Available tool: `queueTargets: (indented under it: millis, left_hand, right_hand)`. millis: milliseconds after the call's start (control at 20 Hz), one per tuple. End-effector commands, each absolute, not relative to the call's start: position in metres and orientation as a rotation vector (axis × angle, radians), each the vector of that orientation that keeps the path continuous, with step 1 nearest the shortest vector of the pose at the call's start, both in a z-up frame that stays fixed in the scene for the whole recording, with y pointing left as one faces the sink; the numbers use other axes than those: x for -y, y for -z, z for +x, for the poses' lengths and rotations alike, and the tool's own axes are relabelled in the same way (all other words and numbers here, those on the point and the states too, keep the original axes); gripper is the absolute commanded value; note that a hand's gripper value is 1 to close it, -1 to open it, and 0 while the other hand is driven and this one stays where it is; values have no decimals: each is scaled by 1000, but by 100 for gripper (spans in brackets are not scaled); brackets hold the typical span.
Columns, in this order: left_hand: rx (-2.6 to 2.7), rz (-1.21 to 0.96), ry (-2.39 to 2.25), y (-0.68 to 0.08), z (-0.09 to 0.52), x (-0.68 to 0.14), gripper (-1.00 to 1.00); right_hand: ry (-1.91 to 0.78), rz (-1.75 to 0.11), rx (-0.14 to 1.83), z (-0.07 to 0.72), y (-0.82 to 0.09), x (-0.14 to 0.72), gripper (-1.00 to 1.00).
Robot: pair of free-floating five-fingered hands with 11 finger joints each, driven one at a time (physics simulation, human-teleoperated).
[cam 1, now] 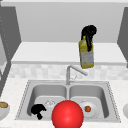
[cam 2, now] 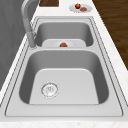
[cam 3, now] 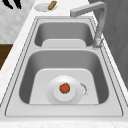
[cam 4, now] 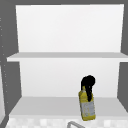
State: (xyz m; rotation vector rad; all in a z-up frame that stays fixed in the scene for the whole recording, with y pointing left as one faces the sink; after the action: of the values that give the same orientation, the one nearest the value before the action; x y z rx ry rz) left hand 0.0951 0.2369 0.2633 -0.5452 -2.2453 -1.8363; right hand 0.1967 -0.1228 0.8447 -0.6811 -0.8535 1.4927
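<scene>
The right hand (cam 1: 88,32) grips a yellow labelled bottle (cam 1: 86,55) by its neck, right of frame centre. The left hand (cam 1: 38,110), fingers curled and holding nothing, hovers lower left over the steel sink (cam 1: 27,90).

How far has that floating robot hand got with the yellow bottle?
Done, as it looks: the yellow bottle is off any surface, gripped at its top by the right robot hand. In hand: it hangs slightly tilted, in front of the lower shelf of the open cabinet. Left: it rests on nothing yet. The left robot hand hovers low by the left sink basin.
</scene>
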Motion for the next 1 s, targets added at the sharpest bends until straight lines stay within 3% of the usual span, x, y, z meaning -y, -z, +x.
queueTargets:
  millis: [0,950]
  left_hand:
    - [2245,-545,1836,-263,95,-237,0]
    - [2245,-545,1836,-263,95,-237,0]
  right_hand:
    - [-1456,-674,856,215,-870,115,100]
    - [-1408,-616,966,358,-875,97,100]
